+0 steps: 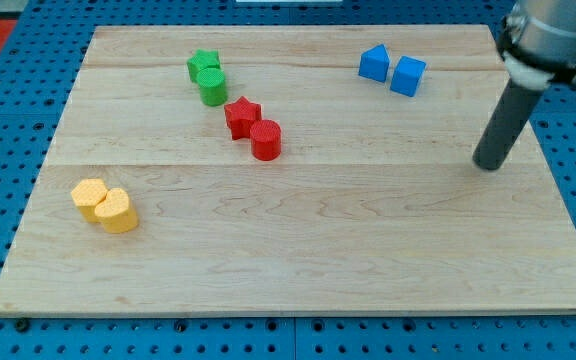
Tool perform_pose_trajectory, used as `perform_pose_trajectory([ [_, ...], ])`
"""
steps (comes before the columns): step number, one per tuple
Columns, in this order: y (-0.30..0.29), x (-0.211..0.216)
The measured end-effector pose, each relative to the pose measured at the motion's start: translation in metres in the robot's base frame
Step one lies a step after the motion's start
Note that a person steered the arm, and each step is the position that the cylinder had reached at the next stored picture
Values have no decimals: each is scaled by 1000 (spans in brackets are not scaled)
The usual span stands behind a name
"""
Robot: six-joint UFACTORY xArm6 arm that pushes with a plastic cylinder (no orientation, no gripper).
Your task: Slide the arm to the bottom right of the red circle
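My tip point(488, 165) sits far to the view's right of the red circle point(266, 140), which touches the red star point(240, 115) on the bench point(318, 250).

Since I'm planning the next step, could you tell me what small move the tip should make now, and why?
Probably slide my tip toward the view's left and slightly toward its bottom. It stands far to the view's right of the red circle, at nearly the same height, and the board between them holds no blocks, so a straight path should touch nothing.
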State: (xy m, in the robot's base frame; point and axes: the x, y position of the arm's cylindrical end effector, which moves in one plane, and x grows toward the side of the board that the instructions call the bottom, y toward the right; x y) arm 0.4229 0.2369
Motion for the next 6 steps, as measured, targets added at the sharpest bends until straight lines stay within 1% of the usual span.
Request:
perform_pose_trajectory([
  [1, -25, -7],
  [2, -88, 10],
  [3, -132, 57],
  [4, -168, 60],
  [5, -191, 60],
  [6, -192, 65],
])
